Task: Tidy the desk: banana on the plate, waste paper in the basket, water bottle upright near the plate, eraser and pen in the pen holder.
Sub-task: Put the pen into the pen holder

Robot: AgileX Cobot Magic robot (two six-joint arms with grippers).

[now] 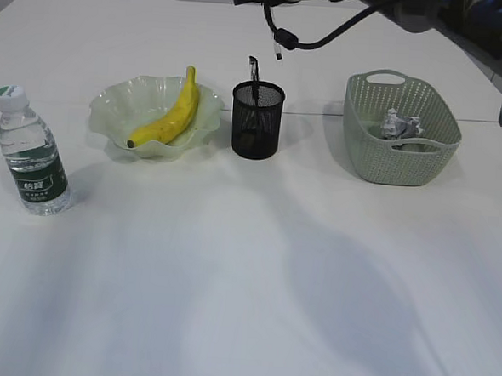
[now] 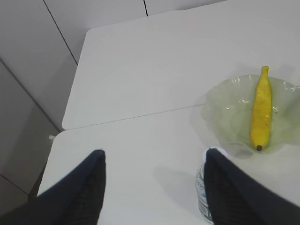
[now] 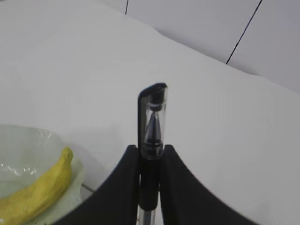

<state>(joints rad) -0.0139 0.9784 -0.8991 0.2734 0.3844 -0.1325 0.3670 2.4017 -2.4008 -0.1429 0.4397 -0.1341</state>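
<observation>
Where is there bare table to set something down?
Free: the wide front strip below the water bottle, plate, pen holder and basket, and the gap between holder and basket. Crowded: plate against holder.

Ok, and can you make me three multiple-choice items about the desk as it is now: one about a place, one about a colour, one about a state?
1. Where does the crumpled paper lie?
A. On the bare table
B. In the basket
C. Under the banana

2. What colour is the mesh pen holder?
A. Black
B. Green
C. Yellow

3. How is the water bottle placed?
A. Lying on its side
B. Turned upside down
C. Standing upright with its cap on

Answers:
1. B, since the exterior view shows the paper inside the basket, below its rim.
2. A, since the holder is dark mesh; green is the colour of the basket.
3. C, since the bottle stands on its base at the left with the white cap on top.
</observation>
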